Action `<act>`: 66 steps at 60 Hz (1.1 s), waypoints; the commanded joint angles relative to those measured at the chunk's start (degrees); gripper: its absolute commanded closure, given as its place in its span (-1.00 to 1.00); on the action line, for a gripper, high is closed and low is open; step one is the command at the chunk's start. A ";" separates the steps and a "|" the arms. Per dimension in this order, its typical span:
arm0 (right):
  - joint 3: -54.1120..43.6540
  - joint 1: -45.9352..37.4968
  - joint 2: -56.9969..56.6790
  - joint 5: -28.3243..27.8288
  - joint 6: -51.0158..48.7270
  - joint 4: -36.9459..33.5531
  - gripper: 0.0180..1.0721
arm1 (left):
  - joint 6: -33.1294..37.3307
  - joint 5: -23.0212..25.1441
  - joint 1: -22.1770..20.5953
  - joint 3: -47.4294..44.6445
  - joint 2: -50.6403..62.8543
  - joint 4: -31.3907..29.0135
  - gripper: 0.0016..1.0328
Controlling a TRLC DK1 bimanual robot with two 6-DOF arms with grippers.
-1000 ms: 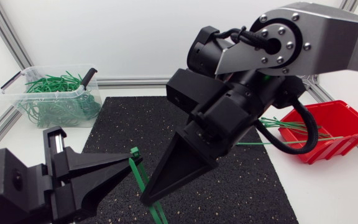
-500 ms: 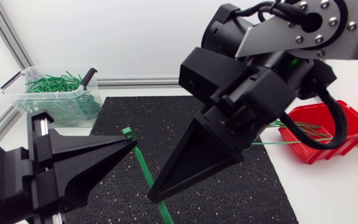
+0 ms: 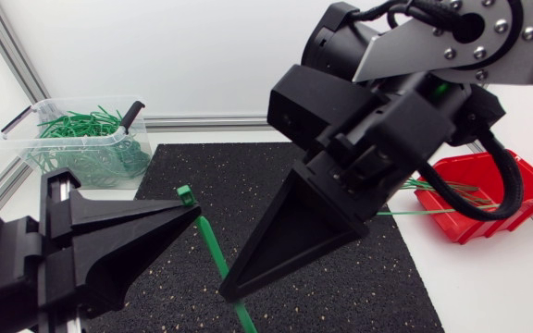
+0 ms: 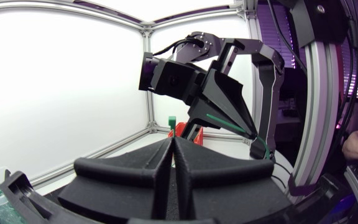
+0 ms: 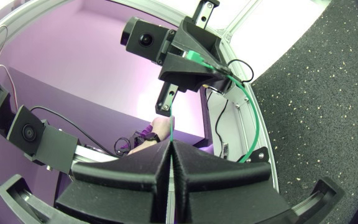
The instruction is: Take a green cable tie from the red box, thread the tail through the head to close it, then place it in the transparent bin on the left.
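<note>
The green cable tie (image 3: 213, 252), a thin flat plastic strap with a small square head, hangs slanted in the air above the black mat (image 3: 248, 176), a coarse, speckled rubbery sheet. The left gripper (image 3: 195, 212) has its broad matte wedge fingers pressed together on the tie just below the head, which pokes out past their tips. The right gripper (image 3: 230, 290) pinches the strap lower down, its fingers likewise closed on it. Whether the tail has entered the head is hard to make out. Beyond the mat's far left corner stands the transparent bin (image 3: 26, 153), a clear tub full of looped green ties. Off the mat's right edge sits the red box (image 3: 516, 208), straight ties jutting over its rim.
</note>
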 commanded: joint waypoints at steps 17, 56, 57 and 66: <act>0.65 -0.29 1.55 -2.05 4.42 -2.19 0.89 | -11.95 -0.31 -1.86 -1.29 -0.17 5.18 0.92; 1.79 -1.08 3.40 -3.81 5.12 -5.00 0.89 | -20.91 0.49 -3.62 -4.01 1.06 7.12 0.92; 1.79 -1.26 3.48 -3.81 5.12 -5.09 0.89 | -21.09 0.57 -3.88 -4.01 1.06 7.12 0.92; 2.06 -1.87 4.01 -3.90 5.12 -5.53 0.89 | -22.23 1.45 -4.58 -4.10 2.02 6.94 0.92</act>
